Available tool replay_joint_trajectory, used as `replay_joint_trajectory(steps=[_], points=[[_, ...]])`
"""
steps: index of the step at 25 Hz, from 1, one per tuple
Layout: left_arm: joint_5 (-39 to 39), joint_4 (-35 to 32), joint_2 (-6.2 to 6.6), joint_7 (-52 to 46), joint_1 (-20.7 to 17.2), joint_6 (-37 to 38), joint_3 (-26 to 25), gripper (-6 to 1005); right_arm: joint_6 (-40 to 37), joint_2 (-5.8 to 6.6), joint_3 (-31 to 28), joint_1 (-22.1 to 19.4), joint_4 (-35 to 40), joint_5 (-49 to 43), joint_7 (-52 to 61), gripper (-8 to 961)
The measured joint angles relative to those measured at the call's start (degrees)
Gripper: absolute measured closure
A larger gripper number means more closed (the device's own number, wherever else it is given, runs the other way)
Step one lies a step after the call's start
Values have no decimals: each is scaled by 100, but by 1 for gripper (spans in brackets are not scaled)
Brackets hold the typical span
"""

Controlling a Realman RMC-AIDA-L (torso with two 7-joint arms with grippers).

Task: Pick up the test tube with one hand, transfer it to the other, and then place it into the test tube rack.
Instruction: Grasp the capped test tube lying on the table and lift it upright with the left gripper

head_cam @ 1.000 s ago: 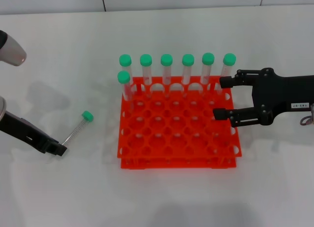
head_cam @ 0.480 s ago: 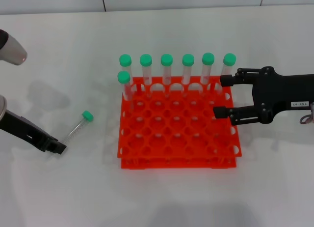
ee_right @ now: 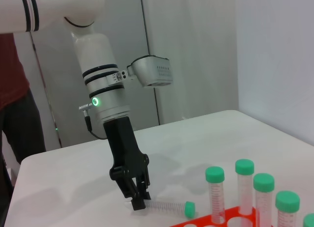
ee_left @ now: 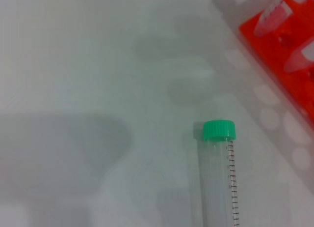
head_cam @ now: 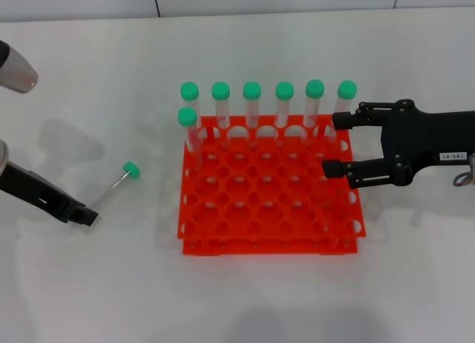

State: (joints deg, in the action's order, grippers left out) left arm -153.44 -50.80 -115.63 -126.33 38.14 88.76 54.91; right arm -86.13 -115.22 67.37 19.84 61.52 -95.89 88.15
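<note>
The test tube, clear with a green cap, is left of the red-orange rack. My unlabelled left gripper is shut on its bottom end, low over the table. In the right wrist view the left gripper pinches the tube, which points level toward the rack. The left wrist view shows the tube cap-first, with the rack's corner beyond. My labelled right gripper is open and empty over the rack's right edge.
Several identical green-capped tubes stand upright in the rack's back row, and one in the second row at the left. The rest of the rack's holes are empty. A wall runs along the table's far edge.
My left gripper has shifted slightly back and left with the tube's bottom end, and the green cap has moved back with it. The right gripper has stayed still.
</note>
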Motion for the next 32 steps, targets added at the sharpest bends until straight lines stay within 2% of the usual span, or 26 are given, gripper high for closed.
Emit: replay_joint_trajectory(steps=[7,12,16,23,27,32], points=[[49,-13,5,43,1,-48,-88,801,1,0,-21,-4,0,0,0,150],[324,-203,-1,319,-78,-58,-611,798,17,0,-31,-23,0,0,0,150],[928,-528,29,619,-311,-114,-920,797,39,0,-31,-27,0,1,0,150],[2164,-967,44,1126,-645,-519,-981,794,76,0,-31,-38,0,58,0,150],[2966,-984,40,1543,-677,-689,-1047,792,86,0,-31,-35,0,79,0,150],[3595,-961,-40,2052,-603,-687,-999,790,150,0,-31,-11,0,88,0,150]])
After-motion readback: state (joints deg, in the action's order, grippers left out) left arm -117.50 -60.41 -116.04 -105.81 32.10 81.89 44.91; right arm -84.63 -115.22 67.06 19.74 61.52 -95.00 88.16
